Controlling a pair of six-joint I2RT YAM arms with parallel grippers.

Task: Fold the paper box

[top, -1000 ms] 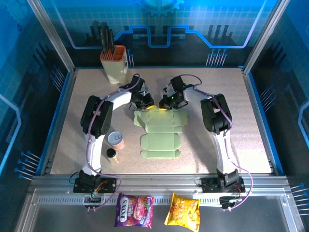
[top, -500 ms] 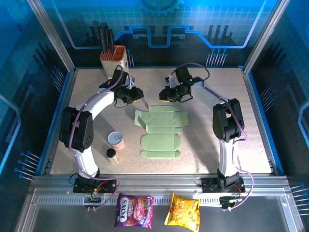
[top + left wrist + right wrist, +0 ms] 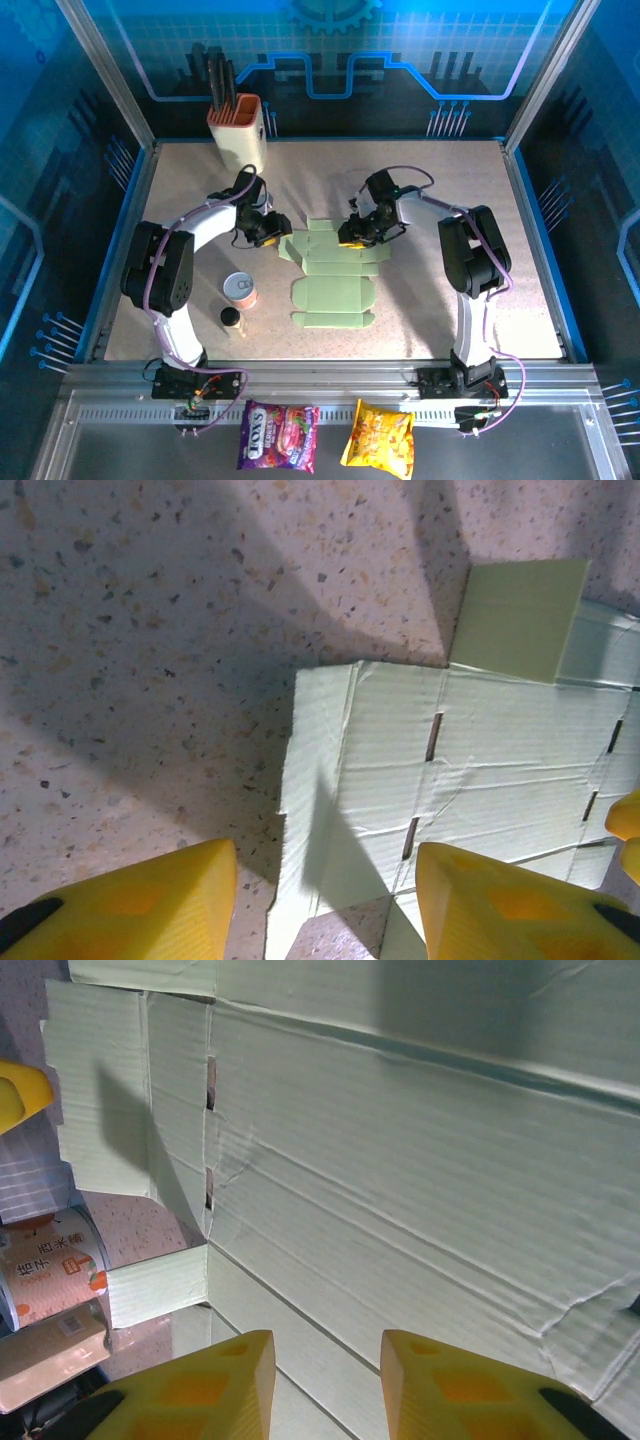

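Note:
The paper box point(image 3: 335, 275) lies flat on the table as a pale green creased sheet with flaps. My left gripper point(image 3: 272, 232) hovers at its far left corner. In the left wrist view its yellow fingers point(image 3: 150, 900) stand apart over the sheet's left edge flap point(image 3: 320, 780), with nothing between them. My right gripper point(image 3: 352, 235) is over the sheet's far middle. Seen from the right wrist, the two fingers point(image 3: 450, 1385) stand apart just above the ribbed cardboard point(image 3: 420, 1190), gripping nothing.
A beige orange-rimmed utensil holder point(image 3: 238, 130) stands at the back left. A silver-topped can point(image 3: 240, 290) and a small dark bottle point(image 3: 232, 320) sit left of the sheet. Two snack bags point(image 3: 278, 436) lie on the front rail.
Both grippers went from shut to open. They left the sheet's far edge, swung apart toward the back, then came down again over its far left corner and far middle.

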